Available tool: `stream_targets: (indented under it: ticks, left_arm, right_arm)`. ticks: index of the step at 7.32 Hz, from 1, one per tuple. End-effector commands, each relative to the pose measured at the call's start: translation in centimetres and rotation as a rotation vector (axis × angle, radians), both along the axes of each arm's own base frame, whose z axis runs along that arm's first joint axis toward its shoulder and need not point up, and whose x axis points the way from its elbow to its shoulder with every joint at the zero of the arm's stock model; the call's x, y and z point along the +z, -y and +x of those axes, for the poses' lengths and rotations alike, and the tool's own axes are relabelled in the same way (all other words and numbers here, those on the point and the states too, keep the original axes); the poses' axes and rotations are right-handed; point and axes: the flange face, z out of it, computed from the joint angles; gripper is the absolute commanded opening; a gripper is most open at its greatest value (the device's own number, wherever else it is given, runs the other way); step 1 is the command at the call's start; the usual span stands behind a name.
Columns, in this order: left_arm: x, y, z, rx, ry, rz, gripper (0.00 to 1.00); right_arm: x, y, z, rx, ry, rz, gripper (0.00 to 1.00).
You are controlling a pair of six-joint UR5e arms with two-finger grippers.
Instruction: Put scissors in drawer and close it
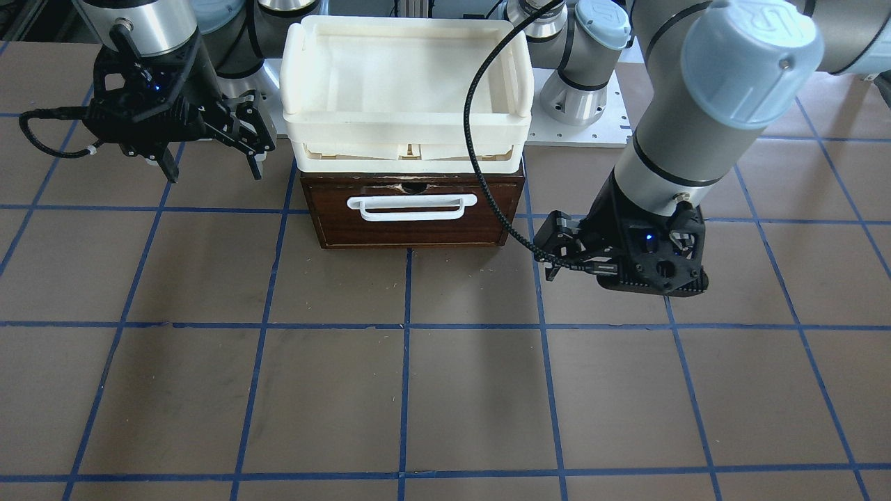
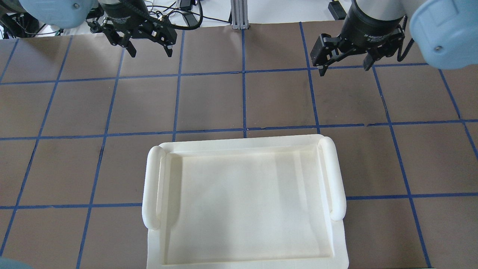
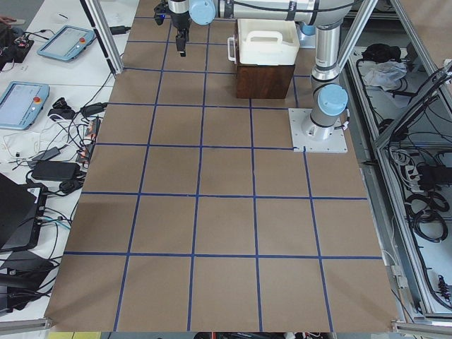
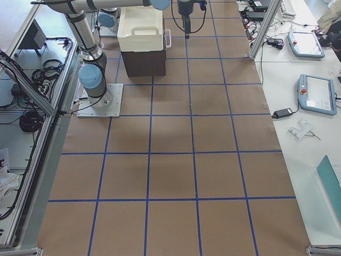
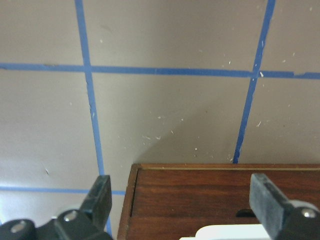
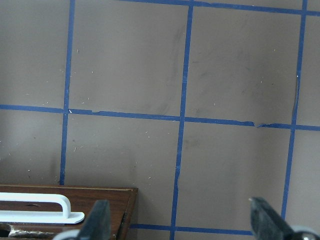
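The drawer [image 1: 411,212] sits pushed in at upper centre, its inside hidden under a white tray [image 1: 407,76]. The left gripper [image 2: 150,52] and right gripper [image 2: 344,69] flank it, fingers spread, holding nothing.

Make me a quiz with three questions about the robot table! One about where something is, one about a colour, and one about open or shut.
1. Where is the cream-white tray?
A) on top of the brown drawer box
B) in a gripper
C) flat on the table

2. What colour is the drawer's handle?
A) red
B) white
C) green

3. How are the two grippers?
A) both shut on scissors
B) one shut on the tray
C) both open and empty

Answers: 1 A, the tray rests on the wooden box. 2 B, the bar handle is white. 3 C, the left gripper and the right gripper have spread fingers with nothing between.
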Motion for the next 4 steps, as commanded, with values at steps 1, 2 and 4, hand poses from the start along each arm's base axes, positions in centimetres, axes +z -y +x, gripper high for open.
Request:
stream_targets:
  ticks: [1, 2, 4]
  left_arm:
    - [2.9, -2.1, 3.7, 0.004, 0.085, -0.038, 1.00]
    - [2.5, -4.4, 3.7, 0.001, 0.081, -0.023, 1.00]
    - [1.6, -8.0, 4.1, 0.011, 0.083, -0.033, 1.00]
  right_arm:
    - [0.0, 0.0, 0.0, 0.000, 0.001, 0.000, 1.00]
    - [0.0, 0.0, 0.0, 0.000, 0.001, 0.000, 1.00]
    - [0.0, 0.0, 0.0, 0.000, 0.001, 0.000, 1.00]
